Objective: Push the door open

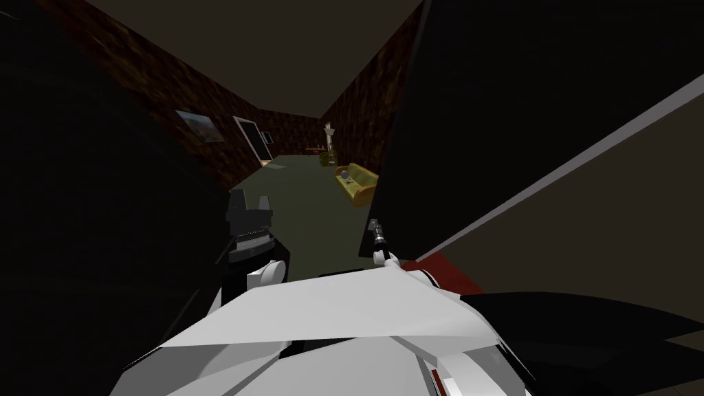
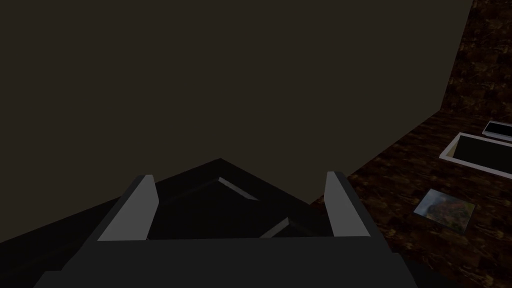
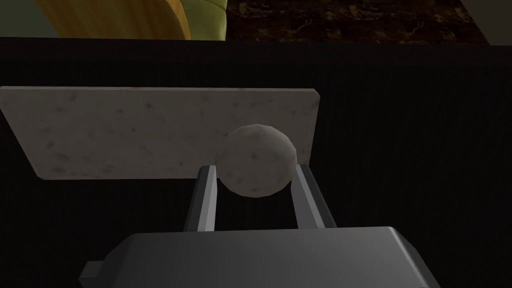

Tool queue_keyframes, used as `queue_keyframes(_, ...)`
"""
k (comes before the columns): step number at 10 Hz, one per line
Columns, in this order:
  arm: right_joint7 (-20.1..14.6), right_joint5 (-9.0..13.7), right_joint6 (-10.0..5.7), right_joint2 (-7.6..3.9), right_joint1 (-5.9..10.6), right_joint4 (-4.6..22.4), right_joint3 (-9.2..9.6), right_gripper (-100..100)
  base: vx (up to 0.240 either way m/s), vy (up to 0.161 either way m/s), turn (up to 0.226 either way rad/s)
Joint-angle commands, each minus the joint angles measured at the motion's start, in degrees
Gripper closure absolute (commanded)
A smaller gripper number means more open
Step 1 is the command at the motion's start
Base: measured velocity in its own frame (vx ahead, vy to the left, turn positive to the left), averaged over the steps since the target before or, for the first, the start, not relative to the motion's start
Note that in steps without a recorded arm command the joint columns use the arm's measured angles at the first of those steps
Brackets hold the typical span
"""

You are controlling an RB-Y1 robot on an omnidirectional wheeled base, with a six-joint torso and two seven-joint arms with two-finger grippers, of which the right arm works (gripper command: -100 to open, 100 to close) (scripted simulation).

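1. Between the blades of your right pincer (image 3: 255, 169) sits the round, speckled pale grey door knob (image 3: 256, 157). The blades press its two sides, so this pincer is pinching the knob.
2. Just behind the knob lies a long, speckled off-white rectangular backplate (image 3: 125, 130), fixed flat on the black door (image 3: 400, 150). Its long axis runs across the line of the blades, and the knob sits at one end of it.
3. In the head view the door stands as a tall black slab straight ahead of the right pincer, which is close to the door's free edge. Past that edge, well beyond the pincer, you can see a room with a yellow sofa (image 1: 357, 184). From this I judge the door to be partly open already.
4. The move turns on one relation: the door's face lies dead ahead of the right pincer, along the way the blades point. Your push should therefore go forward through the knob and bend with the door's swing.
5. Your right arm is the one at the door. The left pincer (image 1: 249, 205) hangs off to the side of it, apart from the door, its blades spread wide and holding nothing.
6. The knob is round, so I expect it could slip out from between the blades if you push off-centre.
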State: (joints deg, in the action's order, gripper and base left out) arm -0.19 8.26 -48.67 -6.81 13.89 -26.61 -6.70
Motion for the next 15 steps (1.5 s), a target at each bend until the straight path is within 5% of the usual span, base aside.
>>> queue_keyframes(1,0.4,0.5,-0.45,-0.19,0.65,0.6,-0.82,100,0.157,0.069,-0.040)
queue_keyframes(15,2.7,4.6,-1.25,-2.15,0.61,2.4,-7.02,100,0.162,0.044,-0.042)
